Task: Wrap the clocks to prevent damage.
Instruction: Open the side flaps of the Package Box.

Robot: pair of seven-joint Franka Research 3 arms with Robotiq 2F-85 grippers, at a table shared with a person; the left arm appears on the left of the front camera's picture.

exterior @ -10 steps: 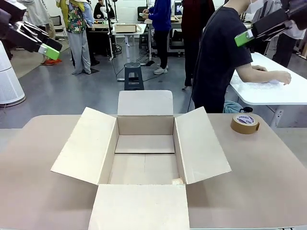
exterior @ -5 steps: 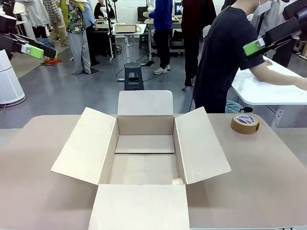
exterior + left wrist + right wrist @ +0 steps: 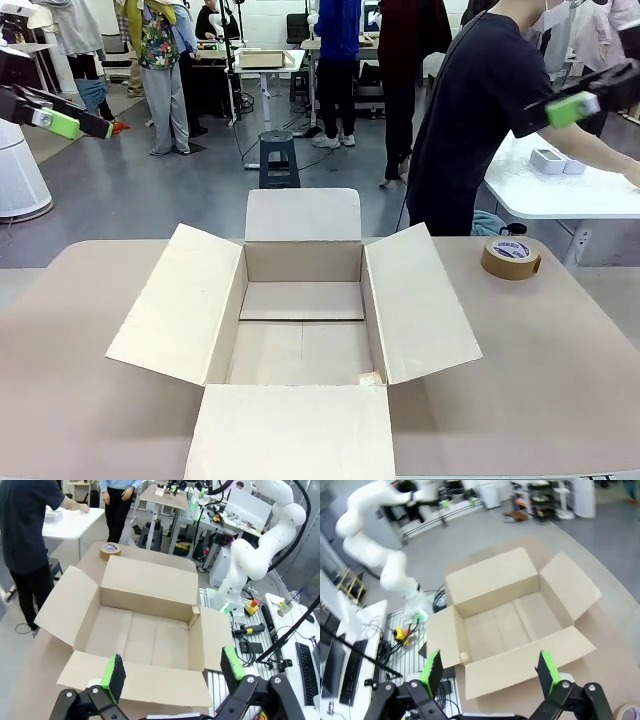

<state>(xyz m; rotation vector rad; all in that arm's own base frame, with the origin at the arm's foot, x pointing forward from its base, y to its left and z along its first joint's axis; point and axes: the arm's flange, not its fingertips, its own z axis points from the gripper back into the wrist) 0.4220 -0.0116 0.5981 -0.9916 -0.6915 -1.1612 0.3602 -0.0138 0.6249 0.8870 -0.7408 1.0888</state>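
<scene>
Front view puts the carton (image 3: 160, 310) mid-frame with all four flaps spread, presumably ready to receive packed goods. The left gripper (image 3: 62, 122) at upper left and the right gripper (image 3: 572, 107) at upper right hang high, jaws fully apart and empty, likely leaving room for the person (image 3: 470, 120), who reaches over the white side table (image 3: 530, 200) at the right edge. Small whitish things (image 3: 548, 160) lie there; whether they are the clocks I cannot tell. A tape roll (image 3: 511, 257) sits near the carton's right flap.
</scene>
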